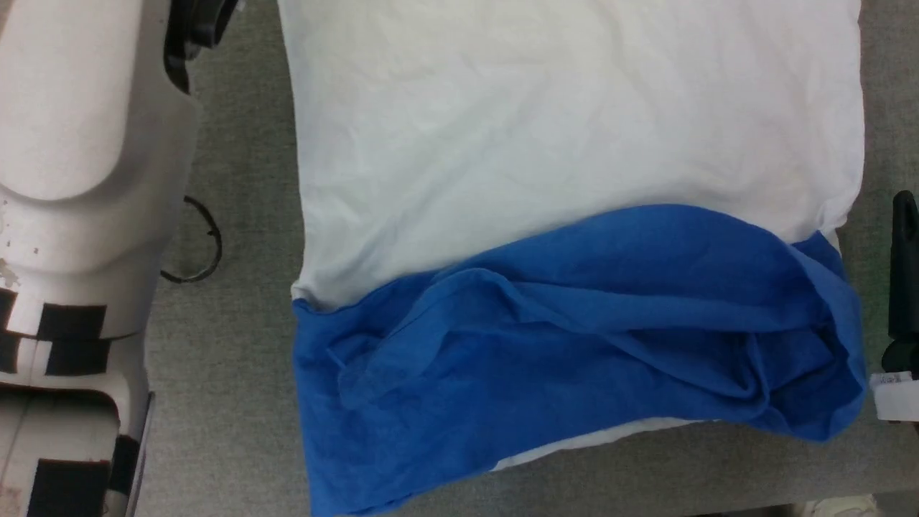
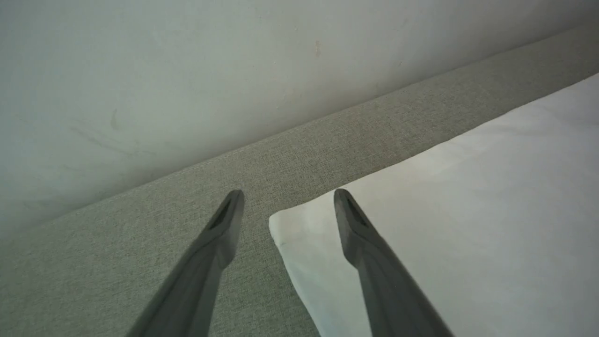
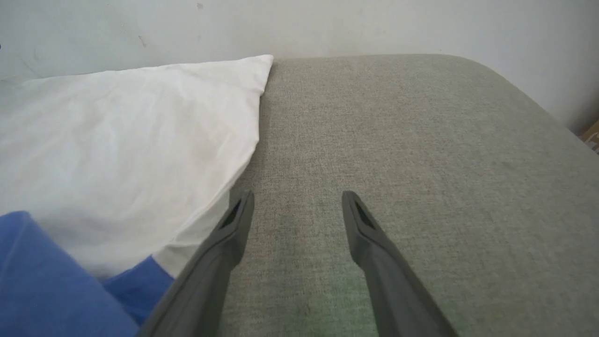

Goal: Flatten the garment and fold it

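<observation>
Two claws hang spread wide and empty, grasping nothing. The left claw [image 2: 288, 194] straddles a white corner of the shirt [image 1: 502, 179], with one finger above the cloth and the other above the bare bench [image 1: 230, 373]. The right claw [image 3: 297, 194] hovers over bare bench just beside the shirt's right edge, its inner finger almost at the white hem. The shirt lies spread on the bench, its white body fairly smooth with light creases and its blue part [image 1: 574, 345] bunched in thick rolls at the near end. A sliver of white peeks out beneath the blue. We judge the flattening unfinished, so that blue heap needs spreading before any fold. To do it well, we would lower the left claw until the corner sits well between its fingers and pinch every layer there. We would bring the right claw inward onto the edge, then draw the two apart gently so the cloth tightens without sliding off the bench. We count one shirt, one bench, one pale wall [image 2: 187, 70] behind it, and two claws with two dark fingers each.
</observation>
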Tool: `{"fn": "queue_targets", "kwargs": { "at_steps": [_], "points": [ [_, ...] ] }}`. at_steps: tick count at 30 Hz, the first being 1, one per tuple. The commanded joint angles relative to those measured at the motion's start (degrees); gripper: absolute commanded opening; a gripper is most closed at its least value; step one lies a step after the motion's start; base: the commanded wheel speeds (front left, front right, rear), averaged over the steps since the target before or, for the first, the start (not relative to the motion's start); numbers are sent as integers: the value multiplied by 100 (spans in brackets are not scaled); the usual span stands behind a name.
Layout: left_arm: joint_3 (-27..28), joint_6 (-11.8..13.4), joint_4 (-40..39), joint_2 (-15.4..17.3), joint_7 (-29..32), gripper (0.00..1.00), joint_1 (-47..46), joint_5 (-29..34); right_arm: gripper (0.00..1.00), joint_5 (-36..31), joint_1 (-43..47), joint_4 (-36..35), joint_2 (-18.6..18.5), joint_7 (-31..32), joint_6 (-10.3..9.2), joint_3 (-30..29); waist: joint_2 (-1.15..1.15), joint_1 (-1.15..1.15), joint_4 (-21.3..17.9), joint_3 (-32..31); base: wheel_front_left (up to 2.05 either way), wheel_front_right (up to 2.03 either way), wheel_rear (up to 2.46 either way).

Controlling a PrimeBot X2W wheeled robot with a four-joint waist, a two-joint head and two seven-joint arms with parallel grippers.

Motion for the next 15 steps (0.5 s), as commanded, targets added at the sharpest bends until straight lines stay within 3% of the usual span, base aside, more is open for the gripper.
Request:
{"fn": "queue_targets", "kwargs": {
  "at_steps": [1,9,10,11,15],
  "points": [
    [36,101,31,73,12,100,83,45,100,53,-104,26,-34,-31,-5,15,0,0,-108,131,0,0,0],
    [86,235,73,165,215,99,259,-20,100,83,-130,61,-115,-54,-5,-24,0,0,-149,265,0,0,0],
    [66,215,71,168,276,36,284,-40,100,84,-130,65,-124,-55,-5,-33,0,0,-149,279,0,0,0],
    [43,189,53,176,312,0,300,-52,100,88,-133,67,-133,-57,-5,-38,0,0,-150,294,0,0,0],
    [24,199,-71,209,255,0,342,-51,100,96,-172,59,-174,-48,-5,-42,0,0,-159,320,0,0,0]
  ]
}}
